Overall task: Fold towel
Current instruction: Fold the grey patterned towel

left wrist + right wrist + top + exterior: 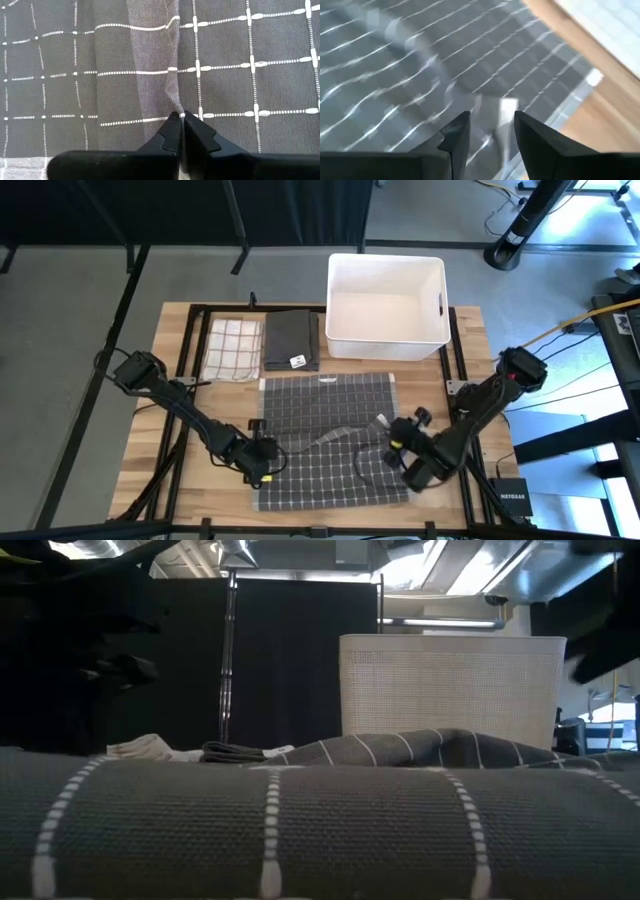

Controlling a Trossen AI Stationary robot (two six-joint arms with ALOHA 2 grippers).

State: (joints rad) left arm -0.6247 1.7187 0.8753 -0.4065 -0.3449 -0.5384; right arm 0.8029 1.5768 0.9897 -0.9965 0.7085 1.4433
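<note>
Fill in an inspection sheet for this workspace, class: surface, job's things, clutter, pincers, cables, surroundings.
Surface: wooden table, dark frame rails.
Job's things: grey checked towel spread out, rumpled across the middle.
Clutter: white bin; folded dark cloth; folded white checked cloth.
Pincers: left pincer shut on a towel fold; right pincer open over the towel's edge.
Cables: yellow cable right of the table.
Surroundings: black curtain behind.
</note>
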